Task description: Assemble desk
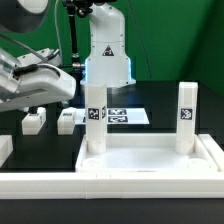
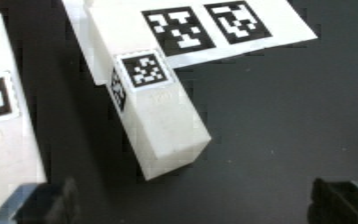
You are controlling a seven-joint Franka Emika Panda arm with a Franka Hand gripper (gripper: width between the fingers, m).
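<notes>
Gripper (image 1: 42, 100) hangs over a loose leg (image 1: 68, 118) at the exterior view's left; its spread is unclear there. The desk top (image 1: 150, 160) lies in front, with two upright legs (image 1: 95, 128) at its far corners.

In the wrist view the fingers (image 2: 345, 195) stand wide and empty, with that leg just beside the marker board (image 2: 211, 30). Likely step: fetching the third leg. The gripper should descend and straddle it; open table flanks it.
</notes>
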